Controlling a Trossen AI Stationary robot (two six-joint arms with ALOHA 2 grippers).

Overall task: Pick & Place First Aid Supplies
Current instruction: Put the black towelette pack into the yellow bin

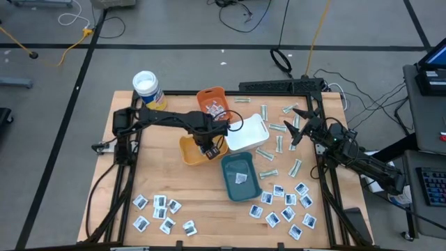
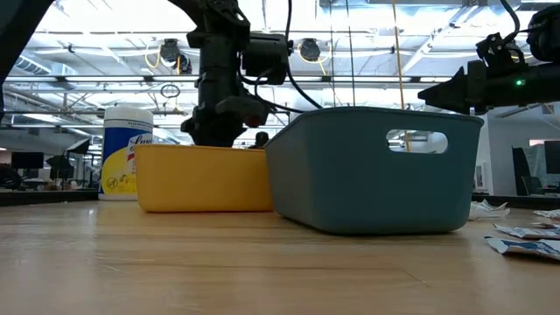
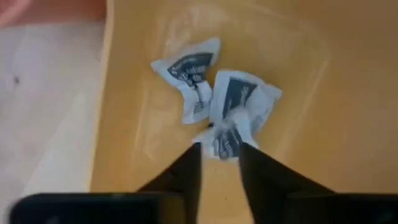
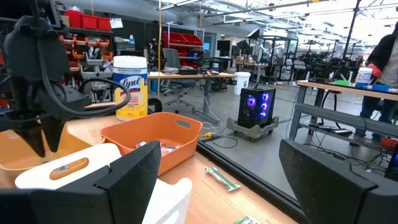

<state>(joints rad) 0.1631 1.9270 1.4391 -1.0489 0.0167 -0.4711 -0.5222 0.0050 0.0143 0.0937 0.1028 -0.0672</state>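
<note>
My left gripper (image 3: 219, 148) reaches down into the yellow tray (image 1: 188, 152), opening at a white sachet with dark print (image 3: 236, 109). A second sachet (image 3: 189, 74) lies flat on the tray floor beside it. In the low view the left gripper (image 2: 214, 131) dips behind the yellow tray's wall (image 2: 201, 179). My right gripper (image 1: 298, 127) hovers open above the pale strips (image 1: 277, 127) near the table's right side, touching nothing. More white sachets lie near the table's front left (image 1: 160, 209) and front right (image 1: 286, 206). One sachet (image 1: 242, 177) lies in the teal tray. My left gripper holds its two fingertips apart at the sachet's near end, coming from above and pointing down. The sachet is crumpled. Its far part spreads out toward the tray floor; whether it rests there I cannot tell.
Orange tray (image 1: 212, 101) holds a few packets; white tray (image 1: 249, 134) and teal tray (image 1: 240, 183) crowd the yellow one. A white-lidded canister (image 1: 148, 87) stands at the far left. Black frame rails run along the table's edges. Bare wood lies at the table's near middle.
</note>
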